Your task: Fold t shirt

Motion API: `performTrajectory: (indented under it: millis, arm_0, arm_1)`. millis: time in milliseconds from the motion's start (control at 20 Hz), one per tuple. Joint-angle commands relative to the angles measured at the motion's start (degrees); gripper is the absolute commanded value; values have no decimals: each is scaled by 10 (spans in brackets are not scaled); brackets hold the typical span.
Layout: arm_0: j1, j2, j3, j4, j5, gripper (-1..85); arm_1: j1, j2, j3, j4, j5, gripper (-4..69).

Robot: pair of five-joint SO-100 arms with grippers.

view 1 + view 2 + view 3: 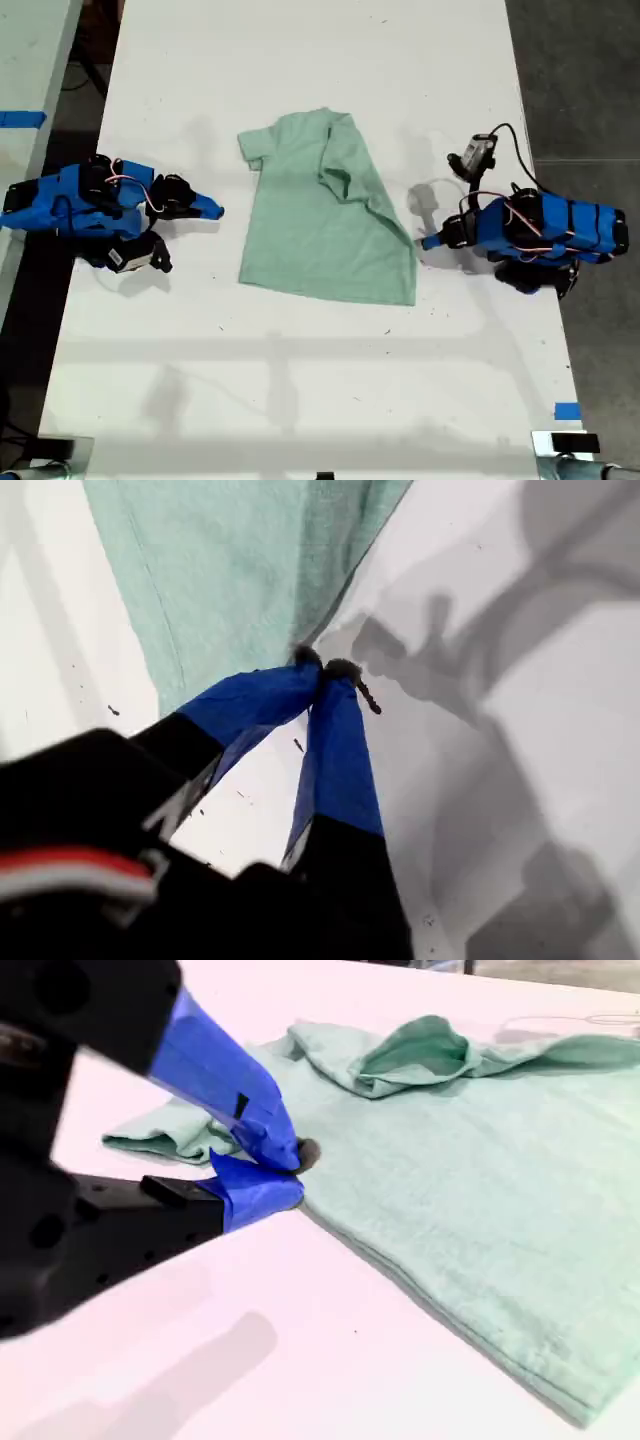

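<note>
T shirt (325, 215) lies mid-surface, one side already folded over itself, so that sleeve is hidden; the other sleeve pokes out toward the left edge. My first pincer (325, 670): tips pressed together just at the shirt's hem corner; can't tell if they touch cloth. My second pincer (290, 1165): tips nearly together at the shirt's side edge near the sleeve, no cloth visibly between them. White surface (300, 390) has bare room along the near edge. Both arms cut off in wrist views.
</note>
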Motion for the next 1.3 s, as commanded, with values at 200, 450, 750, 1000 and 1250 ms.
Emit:
performTrajectory:
  millis: [200,450,750,1000,1250]
  arm_0:
    - [-34,5,24,-4,44,-3]
    - [-21,4,24,-4,37,-3]
    - [-14,4,24,-4,35,-3]
    - [-20,1,24,-4,30,-3]
    - [-22,-1,24,-4,25,-3]
  arm_1:
    - [-4,7,30,1,11,13]
    - [-6,7,30,1,15,13]
    - [-9,7,30,1,18,13]
    - [-11,7,30,1,25,13]
    - [-11,7,30,1,32,13]
